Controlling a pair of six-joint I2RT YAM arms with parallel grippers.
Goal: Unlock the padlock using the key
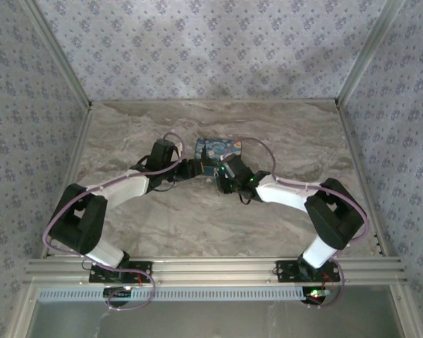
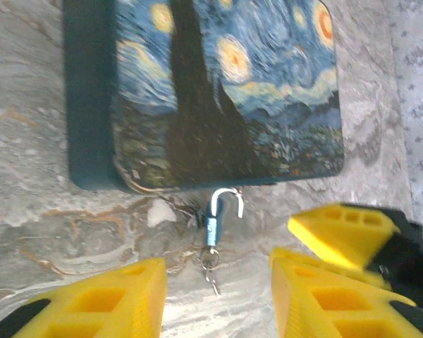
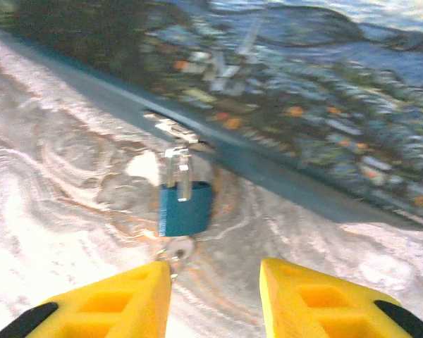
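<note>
- Yellow fingers (image 2: 106, 303) of the left gripper (image 2: 215, 299) stand partly apart at the bottom of the wrist view, holding nothing.
- Just ahead of them the padlock (image 2: 212, 229) lies on the marbled table (image 2: 42, 232), close against the near edge of the starry-night box (image 2: 225, 91).
- Its silvery shackle (image 2: 225, 198) curls like a hook and seems to have one end free, though the picture is soft.
- From the lock's lower end a small key (image 2: 211, 278) on a ring points back toward the fingers.
- On its own wrist camera, the right gripper (image 3: 215, 289) is likewise parted and empty, the blue lock body just beyond its tips.
- Seen from overhead, both grippers meet at the box's near side, mid-table.
</note>
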